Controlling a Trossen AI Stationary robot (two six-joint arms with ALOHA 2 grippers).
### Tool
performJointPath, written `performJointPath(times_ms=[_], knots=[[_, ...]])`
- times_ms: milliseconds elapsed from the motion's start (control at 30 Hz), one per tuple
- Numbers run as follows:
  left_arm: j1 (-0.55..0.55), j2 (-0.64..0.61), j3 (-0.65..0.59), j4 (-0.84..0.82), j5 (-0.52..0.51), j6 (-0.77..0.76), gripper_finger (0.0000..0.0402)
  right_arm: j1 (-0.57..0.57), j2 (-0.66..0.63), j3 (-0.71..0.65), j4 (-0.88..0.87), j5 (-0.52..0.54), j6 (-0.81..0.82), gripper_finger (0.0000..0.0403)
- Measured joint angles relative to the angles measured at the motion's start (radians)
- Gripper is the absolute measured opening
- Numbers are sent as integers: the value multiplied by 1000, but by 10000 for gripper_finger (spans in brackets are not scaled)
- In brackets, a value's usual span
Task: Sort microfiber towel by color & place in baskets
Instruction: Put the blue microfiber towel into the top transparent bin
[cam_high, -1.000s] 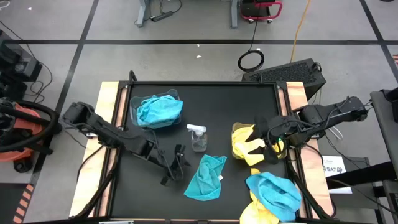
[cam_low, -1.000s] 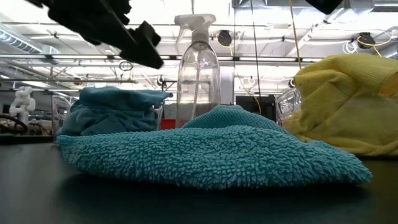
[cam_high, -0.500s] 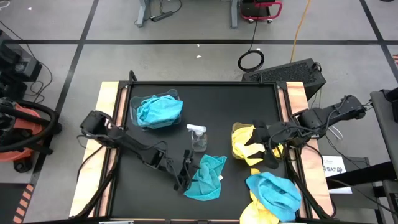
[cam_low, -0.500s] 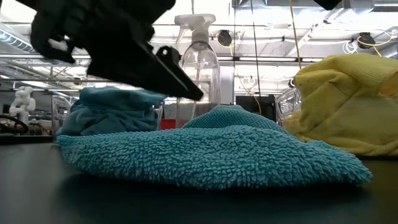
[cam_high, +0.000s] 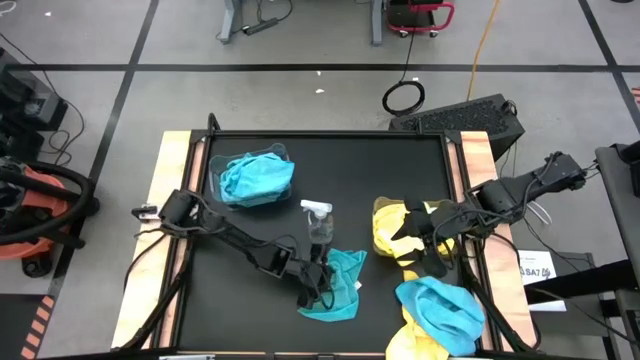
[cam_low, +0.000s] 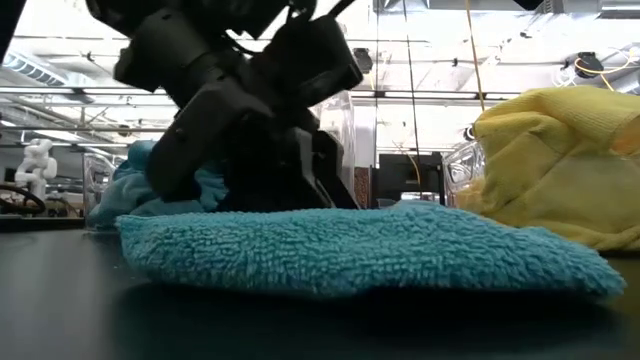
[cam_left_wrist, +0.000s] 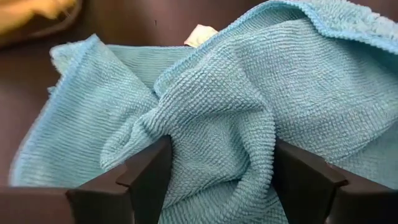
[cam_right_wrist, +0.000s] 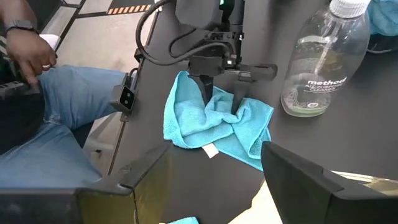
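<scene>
Left tool (cam_high: 318, 290) descended, wide astride blue towel (cam_high: 338, 287); left basket (cam_high: 212, 160) holds blue towels.

- Turquoise blue microfiber towels: three places show them – one lying flat near the table's front middle (cam_high: 335, 285), one bundle in the far-left clear plastic basket (cam_high: 256, 178), one heap at the front right (cam_high: 440, 310); how many cloths make up the bundle or the heap cannot be told
- Bright yellow microfiber towels: two patches – one bunch right of centre (cam_high: 398, 232), one edge showing under the front-right blue heap (cam_high: 412, 338)
- Clear see-through plastic baskets: one plainly seen (cam_high: 215, 160); a second cannot be made out for sure
- Small clear spray bottle with a white trigger top: one (cam_high: 319, 222)
- Dark robot arms: two
- Person seated beside the table: one (cam_right_wrist: 43, 118)
</scene>
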Motion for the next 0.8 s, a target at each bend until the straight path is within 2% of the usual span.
performJointPath(times_ms=[100, 167, 367, 400, 600, 800], knots=[[5, 12, 10, -1, 45, -25, 237, 0, 4, 0, -1, 0, 0, 238], [5, 12, 10, -4, 61, -25, 204, 1, 7, 0, 4, 3, -5, 238], [4, 13, 9, -30, 69, -24, 41, 2, 11, 0, 5, 17, -12, 238], [5, 13, 9, -31, 71, -24, 24, 2, 12, 0, 4, 17, -12, 238], [1, -9, 6, -45, 70, -23, 17, 4, 11, 0, 4, 20, -12, 238], [-21, -106, 0, -153, 75, 0, 14, 4, 11, 0, 4, 20, -12, 238]])
